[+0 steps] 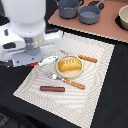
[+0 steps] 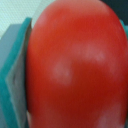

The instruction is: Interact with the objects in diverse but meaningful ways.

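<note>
In the wrist view the red tomato fills almost the whole picture, pressed against a teal-grey finger pad; the other finger is hidden behind it. The exterior view shows my gripper low over the mat's left edge, shut on the tomato, of which only a red sliver shows. Right beside it lies the small white-blue piece. A golden-yellow bread loaf sits on the round beige plate. The brown sausage lies near the mat's front. The two-handled pot and frying pan stand at the back.
A pale striped mat covers the dark table. A wooden-handled fork lies in front of the plate and a wooden-handled knife behind it. The pot and pan rest on a pinkish board, with a bowl at its right end.
</note>
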You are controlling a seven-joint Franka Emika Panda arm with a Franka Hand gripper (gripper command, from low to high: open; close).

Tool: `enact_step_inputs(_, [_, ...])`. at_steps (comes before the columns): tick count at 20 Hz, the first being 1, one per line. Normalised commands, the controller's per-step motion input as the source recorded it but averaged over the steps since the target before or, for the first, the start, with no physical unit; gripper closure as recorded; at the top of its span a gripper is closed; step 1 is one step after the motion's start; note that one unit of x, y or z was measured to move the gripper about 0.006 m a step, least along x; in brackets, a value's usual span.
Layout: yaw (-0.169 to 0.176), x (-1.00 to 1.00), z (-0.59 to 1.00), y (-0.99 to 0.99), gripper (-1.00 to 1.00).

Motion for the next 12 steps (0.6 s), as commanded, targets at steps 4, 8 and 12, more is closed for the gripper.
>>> enact_step_inputs(4, [0.000,-0.92,-0.55,0.00,1.00])
enact_step_inputs(8, [0.000,-0.73,-0.50,-0.01,1.00])
enact_step_inputs(12, [-0.032,0.12,0.03,-0.04,-1.00])
